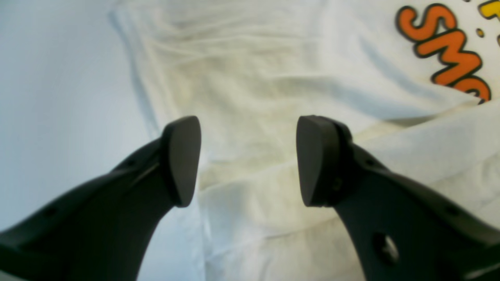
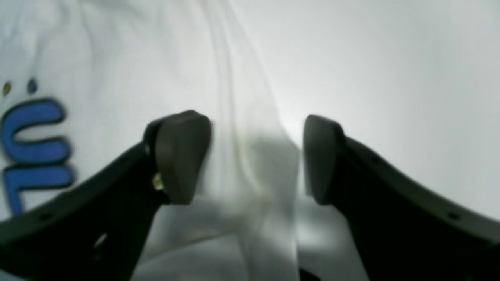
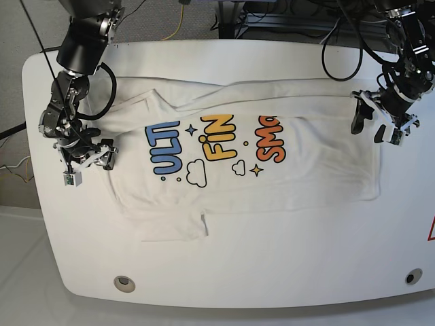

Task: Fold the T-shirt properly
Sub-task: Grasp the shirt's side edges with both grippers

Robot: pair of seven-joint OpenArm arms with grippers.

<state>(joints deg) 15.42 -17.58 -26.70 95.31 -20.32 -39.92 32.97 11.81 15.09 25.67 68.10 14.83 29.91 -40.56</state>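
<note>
The white T-shirt (image 3: 306, 176) lies spread on the white table (image 3: 272, 272), neck end at the left and hem at the right, print facing up. Its far edge is folded over and covers part of the orange word. My left gripper (image 1: 248, 156) is part open and empty well above the cloth (image 1: 254, 78) near the hem corner; it also shows in the base view (image 3: 372, 125). My right gripper (image 2: 256, 156) is open and empty over the shirt's edge (image 2: 117, 58) beside the blue letters; it also shows in the base view (image 3: 88, 163).
A short sleeve (image 3: 173, 227) sticks out toward the table's front. Bare table top (image 1: 58, 78) lies beside the shirt's edge. Round holes (image 3: 124, 282) sit near the table's front corners. Cables (image 3: 333, 41) hang behind the back edge.
</note>
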